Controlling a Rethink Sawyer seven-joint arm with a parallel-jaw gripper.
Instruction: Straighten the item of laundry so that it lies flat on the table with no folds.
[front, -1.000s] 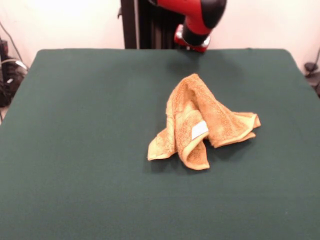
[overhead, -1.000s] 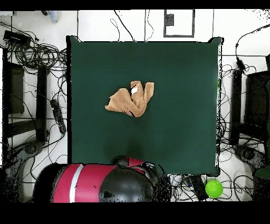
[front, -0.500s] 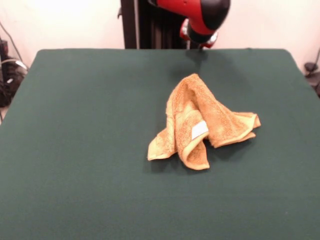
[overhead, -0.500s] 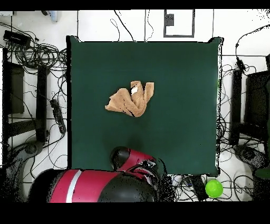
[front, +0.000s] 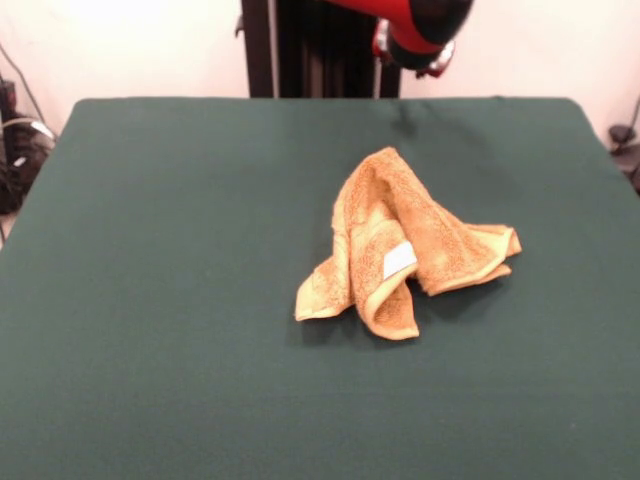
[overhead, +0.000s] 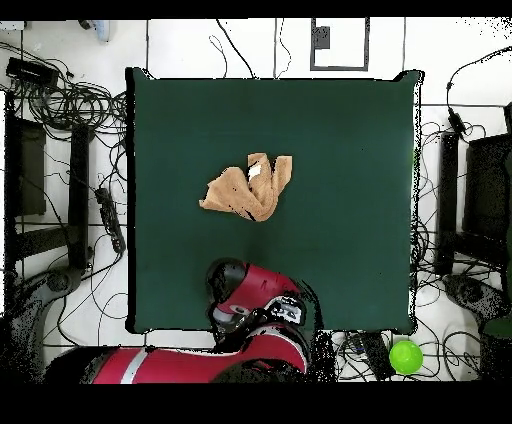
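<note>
The item of laundry (front: 400, 240) is an orange-tan towel lying crumpled in a peaked heap a little right of the middle of the dark green table (front: 150, 250), with a white tag (front: 399, 261) on its near side. Seen from overhead, the towel (overhead: 245, 190) sits left of the table's centre (overhead: 340, 150), folded over itself. My gripper (front: 415, 55) hangs on the red and black arm above the far table edge, well apart from the towel. In the overhead view the gripper (overhead: 240, 295) is over the table's bottom edge, below the towel.
A black pedestal column (front: 320, 50) stands behind the far edge. Cables (overhead: 60, 90) and dark equipment lie on the floor on both sides of the table. A green ball (overhead: 405, 356) rests on the floor at the bottom right.
The arm's end has swung out from the base over the table's edge, toward the towel. The towel has not moved.
</note>
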